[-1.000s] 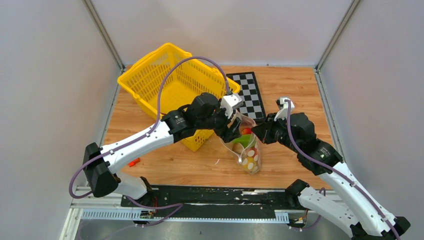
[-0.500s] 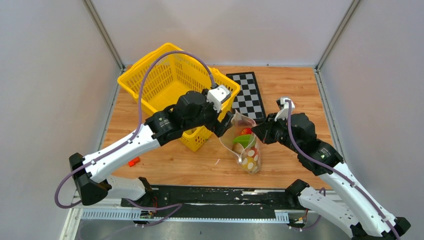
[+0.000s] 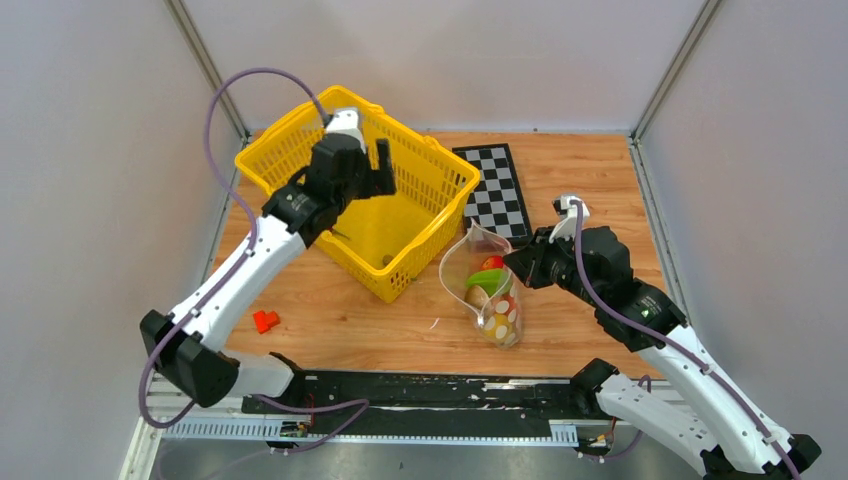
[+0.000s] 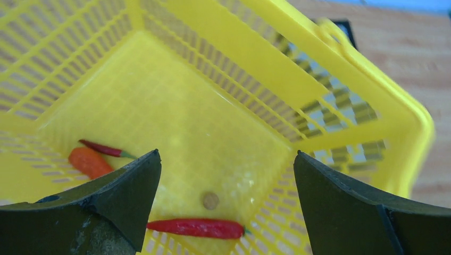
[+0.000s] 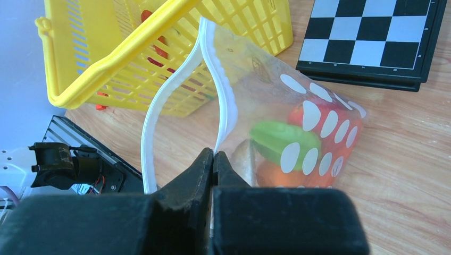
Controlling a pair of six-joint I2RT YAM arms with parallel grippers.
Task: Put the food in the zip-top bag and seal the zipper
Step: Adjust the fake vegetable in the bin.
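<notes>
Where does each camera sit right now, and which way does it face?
Top external: above, behind the bases, looking down on the table; left arm, right arm show.
Left wrist: above the yellow basket, looking in at chili and carrot; open jaws show.
Right wrist: low, facing the zip-top bag; shut jaws pinch the zipper.
Shared: the yellow basket, all three.

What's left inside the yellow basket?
Inside the yellow basket: a long red chili, a thinner dark chili, an orange carrot and a small brown ball. The fingers of the left gripper hide its near corners.
</notes>
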